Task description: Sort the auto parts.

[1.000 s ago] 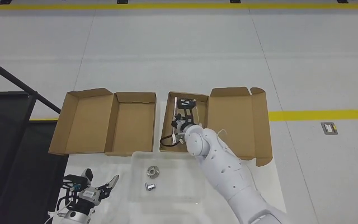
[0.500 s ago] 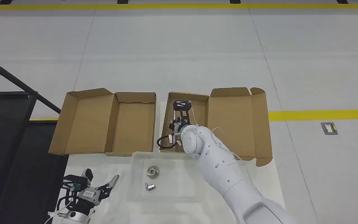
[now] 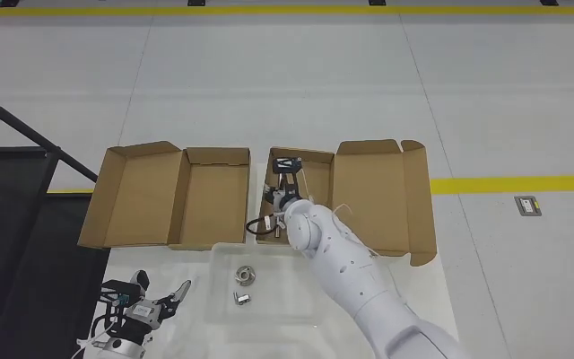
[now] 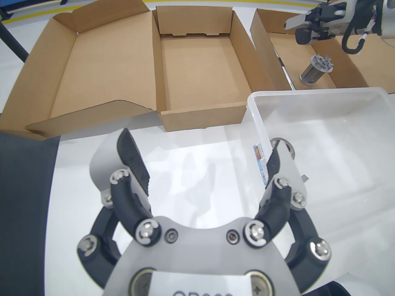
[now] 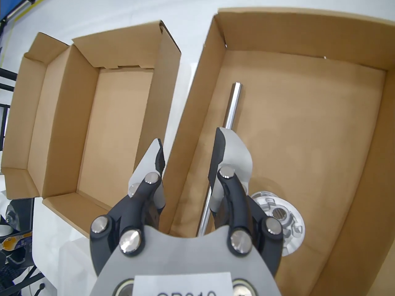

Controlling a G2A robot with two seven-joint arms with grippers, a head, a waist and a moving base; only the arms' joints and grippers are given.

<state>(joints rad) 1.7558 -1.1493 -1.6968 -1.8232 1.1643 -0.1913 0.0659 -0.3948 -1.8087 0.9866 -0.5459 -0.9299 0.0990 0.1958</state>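
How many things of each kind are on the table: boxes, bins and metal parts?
Cardboard boxes: 2
Clear plastic bin: 1
Small metal parts in the bin: 2
Metal rod in one box: 1
Toothed metal cylinder, same box: 1
Total: 7

The gripper, jaws apart and empty, hangs over one wall of a cardboard box. Inside lie a metal rod and a toothed hub.

The right gripper covers part of the steel rod and one side of the toothed hub; the left gripper hides most of a round part in the clear tray.
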